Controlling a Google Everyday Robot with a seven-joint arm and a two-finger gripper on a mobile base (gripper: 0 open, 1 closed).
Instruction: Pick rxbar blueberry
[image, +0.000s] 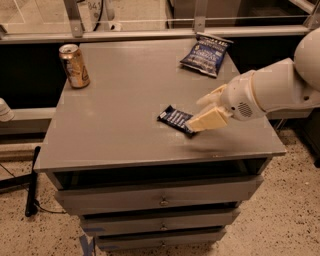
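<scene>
The rxbar blueberry (175, 119) is a small flat dark navy wrapper with pale print. It lies flat on the grey cabinet top (125, 100), right of the middle. My gripper (196, 114) reaches in from the right on a white arm and sits low at the bar's right end. Its two pale fingers are spread apart. The lower finger (207, 120) covers the bar's right end; the upper finger (212, 96) is just behind the bar. The gripper holds nothing.
A larger crinkly blue chip bag (206, 53) lies at the back right of the top. A gold drink can (74, 65) stands at the back left. Drawers (160, 199) are below the front edge. A glass-and-metal rail (150, 27) runs behind.
</scene>
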